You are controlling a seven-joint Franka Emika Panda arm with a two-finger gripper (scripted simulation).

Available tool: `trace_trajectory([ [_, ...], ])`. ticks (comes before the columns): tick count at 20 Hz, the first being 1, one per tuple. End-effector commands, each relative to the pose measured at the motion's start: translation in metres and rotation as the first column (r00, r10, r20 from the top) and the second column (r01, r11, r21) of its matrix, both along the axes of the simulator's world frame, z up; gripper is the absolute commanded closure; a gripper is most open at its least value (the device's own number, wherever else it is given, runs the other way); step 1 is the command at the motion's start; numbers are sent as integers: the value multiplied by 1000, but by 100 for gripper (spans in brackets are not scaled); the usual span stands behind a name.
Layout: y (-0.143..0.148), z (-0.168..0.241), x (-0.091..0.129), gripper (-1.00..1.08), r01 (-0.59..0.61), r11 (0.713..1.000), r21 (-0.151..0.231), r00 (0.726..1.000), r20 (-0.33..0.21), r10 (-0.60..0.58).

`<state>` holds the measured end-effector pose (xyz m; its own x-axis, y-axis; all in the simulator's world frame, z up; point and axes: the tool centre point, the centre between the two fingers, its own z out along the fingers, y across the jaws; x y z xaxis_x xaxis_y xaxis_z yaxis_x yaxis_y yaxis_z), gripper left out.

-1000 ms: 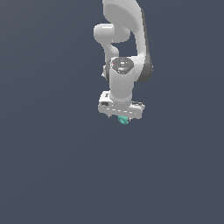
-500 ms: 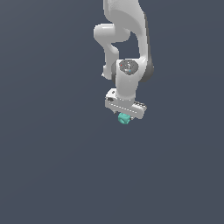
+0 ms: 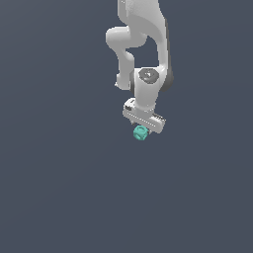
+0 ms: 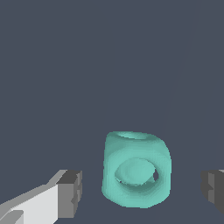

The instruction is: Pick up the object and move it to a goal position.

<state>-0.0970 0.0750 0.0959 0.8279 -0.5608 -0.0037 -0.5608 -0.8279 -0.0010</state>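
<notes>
The object (image 3: 140, 132) is a tiny teal-green blocky lump with rounded edges. It lies just under my white gripper (image 3: 144, 123) in the exterior view. In the wrist view the object (image 4: 136, 174) sits between the two dark fingertips (image 4: 71, 193), with a clear gap on each side. The gripper (image 4: 142, 192) is open and straddles the object without touching it. The object shows a round hollow on the face turned to the wrist camera.
The white arm (image 3: 143, 44) comes down from the top of the exterior view. Around it is only a plain dark grey-blue surface (image 3: 59, 188).
The hand has turned about its axis, so its bar now slants down toward the exterior view's right. The object has stayed in about the same place under it.
</notes>
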Motion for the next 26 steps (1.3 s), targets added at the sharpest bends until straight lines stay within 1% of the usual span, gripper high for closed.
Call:
trace_trajectory([
  [1,2,-3,-5,-92,29,1000,-1,1000,1,-29],
  [7,4,-6,-11,-92,62,998,-3,998,2,-62],
  [13,4,-9,-12,-92,60,998,-3,998,2,-60],
  [26,4,-54,-13,-92,65,998,-3,998,2,-65],
])
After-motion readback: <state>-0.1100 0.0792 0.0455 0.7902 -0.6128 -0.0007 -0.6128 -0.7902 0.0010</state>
